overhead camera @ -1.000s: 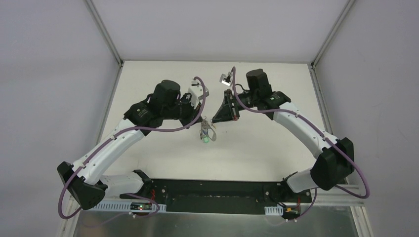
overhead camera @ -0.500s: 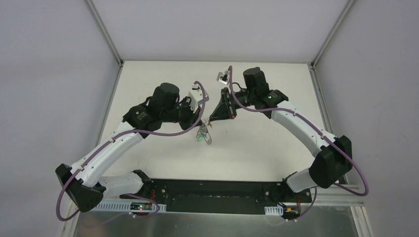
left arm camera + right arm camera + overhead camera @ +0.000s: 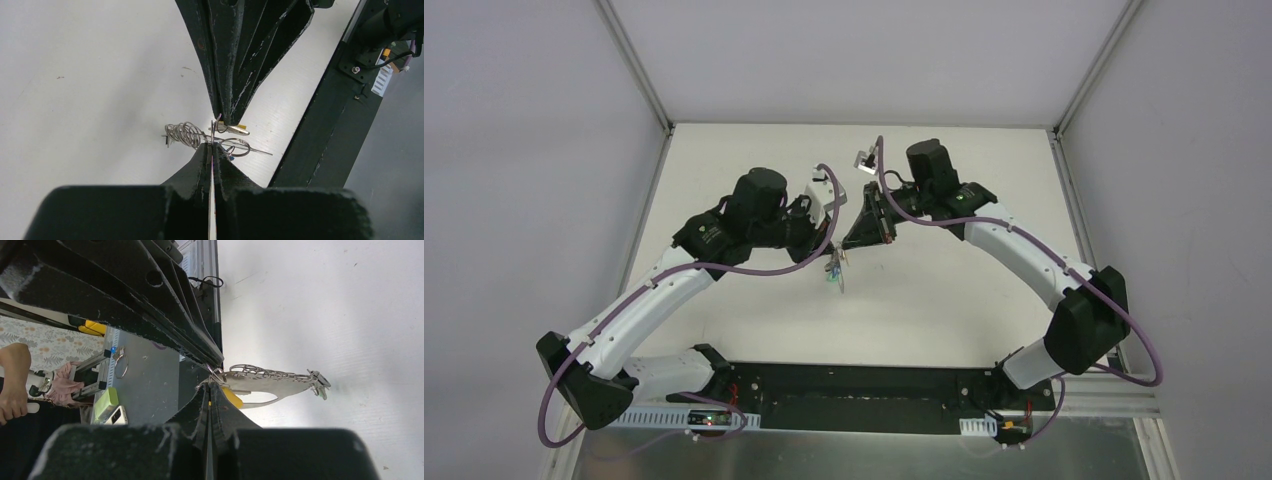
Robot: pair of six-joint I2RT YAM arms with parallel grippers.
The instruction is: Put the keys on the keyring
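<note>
Threading is midway above the centre of the white bench [image 3: 944,300]: the left end effector [image 3: 212,146] is clamped on the pale silver oval keyring [image 3: 272,376], already carrying a green-headed key [image 3: 832,284]. The right end effector [image 3: 209,387] pinches the yellow-headed metal key [image 3: 231,398] against it, seemingly unthreaded.

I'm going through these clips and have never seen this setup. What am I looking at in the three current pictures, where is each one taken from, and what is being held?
These are two robot arms, the left arm and the right arm, bolted at the near edge of a white table. The wide picture comes from a fixed camera above and behind them. The other two come from a camera on each wrist, looking along that arm's own fingers. Both hands are shut and meet tip to tip above the table. The left hand seems to pinch the keyring, a silver loop hanging clear of the surface. The right hand seems to hold a yellow-headed key against it.
</note>
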